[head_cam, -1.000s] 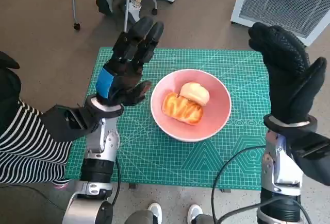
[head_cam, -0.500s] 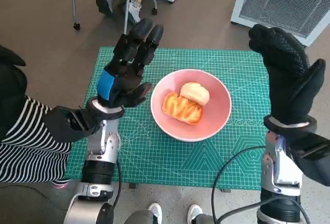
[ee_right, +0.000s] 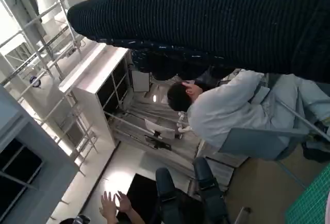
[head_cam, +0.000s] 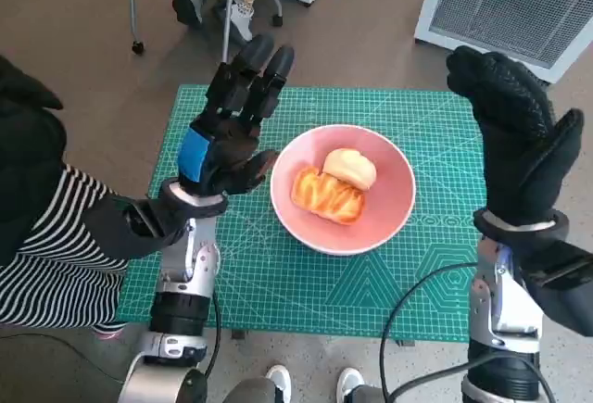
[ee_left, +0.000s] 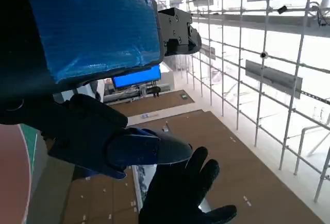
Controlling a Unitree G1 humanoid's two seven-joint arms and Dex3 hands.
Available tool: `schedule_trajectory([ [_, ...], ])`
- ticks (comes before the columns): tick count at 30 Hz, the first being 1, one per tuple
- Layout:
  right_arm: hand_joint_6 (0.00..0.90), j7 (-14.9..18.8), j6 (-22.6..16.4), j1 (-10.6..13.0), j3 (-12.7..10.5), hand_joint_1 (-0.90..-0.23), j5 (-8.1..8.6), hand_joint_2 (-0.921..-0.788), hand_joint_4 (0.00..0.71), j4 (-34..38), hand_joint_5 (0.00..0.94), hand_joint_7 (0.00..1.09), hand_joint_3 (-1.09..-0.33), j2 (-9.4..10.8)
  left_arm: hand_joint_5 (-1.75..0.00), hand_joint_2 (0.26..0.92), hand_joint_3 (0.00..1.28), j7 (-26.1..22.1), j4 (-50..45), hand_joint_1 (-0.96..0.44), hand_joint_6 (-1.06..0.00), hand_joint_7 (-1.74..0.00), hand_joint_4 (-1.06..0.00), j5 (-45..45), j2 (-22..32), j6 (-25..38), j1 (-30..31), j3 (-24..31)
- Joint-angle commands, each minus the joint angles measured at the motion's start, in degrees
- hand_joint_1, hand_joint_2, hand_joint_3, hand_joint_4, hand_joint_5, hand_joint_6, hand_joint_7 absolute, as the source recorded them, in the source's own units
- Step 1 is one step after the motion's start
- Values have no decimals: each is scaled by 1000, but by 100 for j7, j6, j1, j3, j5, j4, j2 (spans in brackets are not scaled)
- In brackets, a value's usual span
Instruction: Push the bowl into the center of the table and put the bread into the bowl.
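My left hand (head_cam: pixel 230 134) has hardly moved over the last second, fingers spread and holding nothing, just beside the pink bowl (head_cam: pixel 389 218). My right hand (head_cam: pixel 519 144) has hardly moved; it is raised, open and empty, at the far side. The bowl sits near the middle of the green cutting mat (head_cam: pixel 306 283) with both bread pieces (head_cam: pixel 329 195) already inside, so I judge the task done.
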Motion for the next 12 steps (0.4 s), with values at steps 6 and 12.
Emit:
schedule_trajectory([
  [6, 126, 34, 14, 117, 3, -707, 33, -921, 185, 107, 0, 368, -696, 12, -3, 921, 239, 47, -60, -487, 1, -348, -58, 27, 37, 97, 61, -3],
  [12, 127, 36, 6, 107, 3, -707, 39, -921, 186, 141, 1, 366, -697, 17, -4, 921, 209, 76, -134, -466, 1, -370, -63, 30, 23, 134, 100, -16],
])
